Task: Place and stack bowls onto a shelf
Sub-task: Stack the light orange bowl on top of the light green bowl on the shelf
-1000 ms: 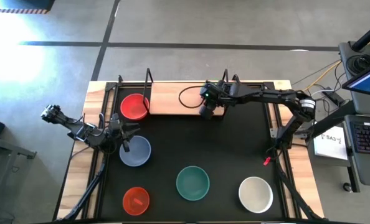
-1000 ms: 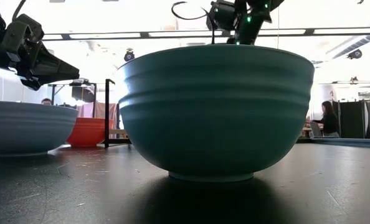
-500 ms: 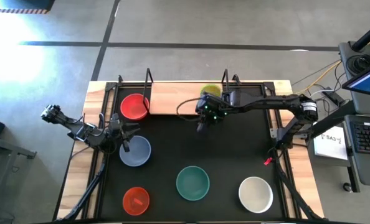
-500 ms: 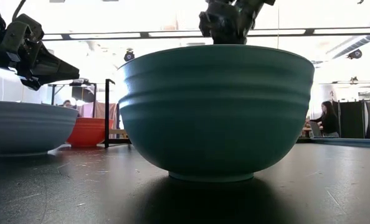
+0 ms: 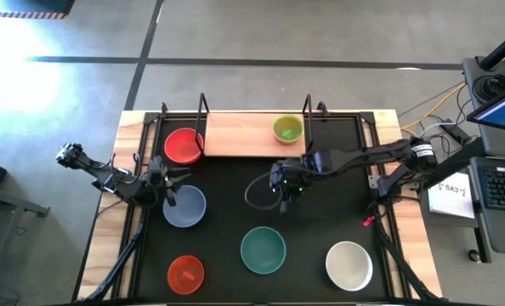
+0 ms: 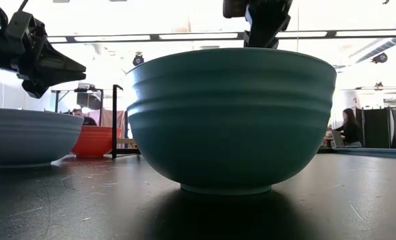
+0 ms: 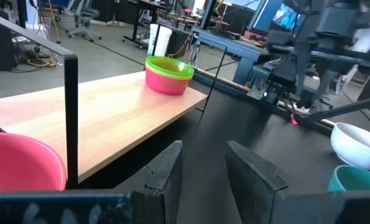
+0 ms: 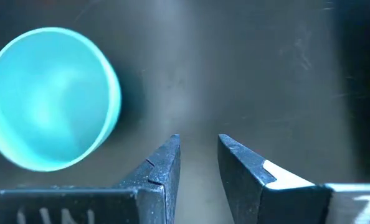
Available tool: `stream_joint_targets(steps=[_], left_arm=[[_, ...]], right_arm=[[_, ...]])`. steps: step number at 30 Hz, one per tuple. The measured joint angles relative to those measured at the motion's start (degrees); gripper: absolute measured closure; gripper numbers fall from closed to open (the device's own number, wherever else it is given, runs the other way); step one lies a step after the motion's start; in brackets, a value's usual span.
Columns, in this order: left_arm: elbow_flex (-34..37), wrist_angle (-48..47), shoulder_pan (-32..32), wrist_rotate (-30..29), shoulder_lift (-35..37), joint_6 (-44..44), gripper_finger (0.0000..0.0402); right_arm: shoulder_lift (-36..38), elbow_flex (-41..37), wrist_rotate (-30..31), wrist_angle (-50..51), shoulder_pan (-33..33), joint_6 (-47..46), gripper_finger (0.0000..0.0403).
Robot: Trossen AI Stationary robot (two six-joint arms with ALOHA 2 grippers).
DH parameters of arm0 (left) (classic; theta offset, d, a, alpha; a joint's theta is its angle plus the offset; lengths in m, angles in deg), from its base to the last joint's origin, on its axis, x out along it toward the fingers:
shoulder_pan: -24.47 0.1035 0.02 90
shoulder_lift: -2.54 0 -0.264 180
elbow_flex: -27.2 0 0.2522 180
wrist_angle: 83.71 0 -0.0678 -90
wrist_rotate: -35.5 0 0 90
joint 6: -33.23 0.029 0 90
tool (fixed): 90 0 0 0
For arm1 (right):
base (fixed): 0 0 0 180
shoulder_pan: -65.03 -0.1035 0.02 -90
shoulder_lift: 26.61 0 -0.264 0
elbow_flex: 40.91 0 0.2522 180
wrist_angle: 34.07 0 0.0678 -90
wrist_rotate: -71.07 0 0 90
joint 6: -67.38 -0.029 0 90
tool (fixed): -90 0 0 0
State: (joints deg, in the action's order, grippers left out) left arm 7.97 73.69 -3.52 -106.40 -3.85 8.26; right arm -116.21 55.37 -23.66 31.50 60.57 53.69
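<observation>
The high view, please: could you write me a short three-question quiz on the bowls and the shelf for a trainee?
1. True or false: the right gripper holds a bowl.
2. Which colour is the bowl beside the left end of the shelf? A red, B white, C teal.
3. How many bowls stand on the black mat, off the shelf?

Key: 1 false, its fingers are apart with nothing between them. 2 A, the red bowl. 3 five.
</observation>
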Motion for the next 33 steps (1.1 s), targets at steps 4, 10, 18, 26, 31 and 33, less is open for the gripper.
stream_joint_targets(steps=[4, 10, 18, 26, 31, 33], left_arm=[[0.00, 0.19, 0.00, -0.02, 0.00, 0.09, 0.0297], [0.00, 5.61, 0.02, -0.01, -0.02, 1.79, 0.0297], [0.00, 11.09, 0.13, 1.54, -1.23, -2.65, 0.0297], [0.00, 23.75, 0.10, 11.87, -12.88, -6.13, 0.0297], [-0.73, 25.72, 0.07, 12.66, -23.15, -11.39, 0.0297], [-1.99, 25.71, 0.08, 13.57, -27.12, -12.28, 0.0297]], right_arm=[[0.02, 0.00, 0.25, 0.04, -2.47, -1.88, 0.0307], [0.02, -0.02, 0.22, 2.43, -6.37, -5.60, 0.0307], [0.02, -0.02, 3.00, 2.49, -9.94, -6.93, 0.0307], [0.04, -0.04, 3.41, 2.54, -10.69, -8.94, 0.0307], [0.04, -0.07, 3.43, 2.78, -10.69, -9.44, 0.0307], [0.04, -0.07, 3.43, 2.96, -10.69, -9.43, 0.0307]])
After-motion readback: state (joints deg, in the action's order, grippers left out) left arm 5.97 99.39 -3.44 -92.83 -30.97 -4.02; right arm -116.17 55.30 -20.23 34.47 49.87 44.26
